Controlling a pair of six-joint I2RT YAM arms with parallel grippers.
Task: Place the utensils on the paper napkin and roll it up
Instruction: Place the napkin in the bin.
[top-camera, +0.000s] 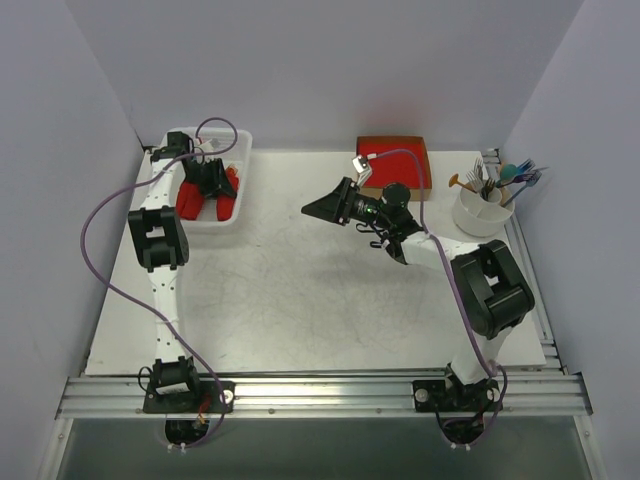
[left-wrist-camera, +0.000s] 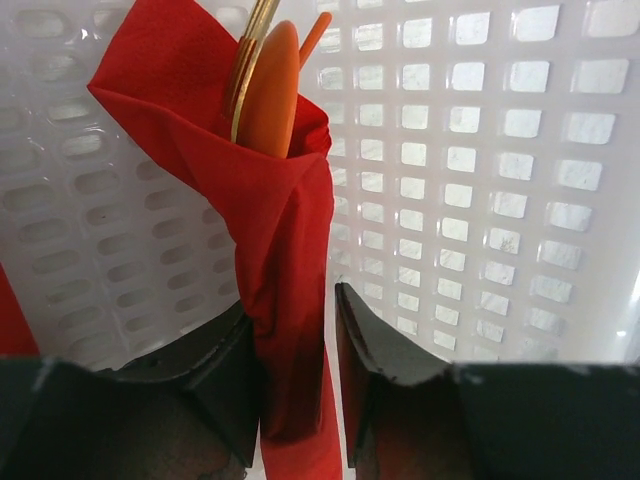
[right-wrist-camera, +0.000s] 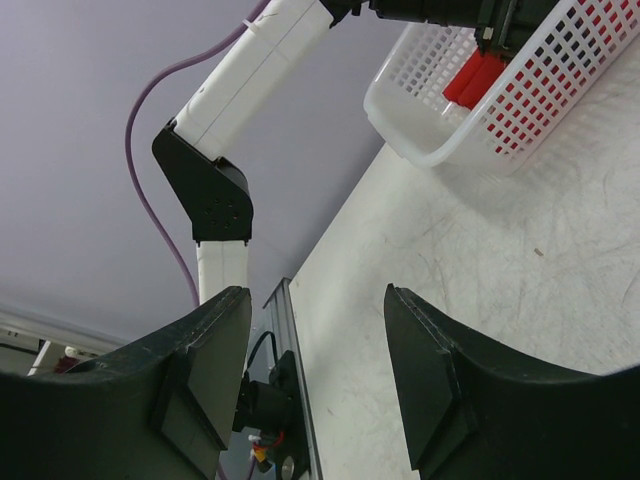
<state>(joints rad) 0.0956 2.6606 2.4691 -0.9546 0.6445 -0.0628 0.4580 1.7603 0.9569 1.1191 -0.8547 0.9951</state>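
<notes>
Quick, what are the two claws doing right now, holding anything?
Left gripper: slightly open, fingers either side of the red napkin roll in the white basket, seemingly not clamping it.
Right gripper: open, holding nothing.

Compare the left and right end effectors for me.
The left end effector reaches into the white basket; the right end effector hangs over the table. The left one's fingers flank a red napkin roll; the right one's gap is empty. Both have black fingers.

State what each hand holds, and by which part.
Right hand: nothing. Left hand straddles the lower end of the red napkin roll; whether gripped cannot be told.
</notes>
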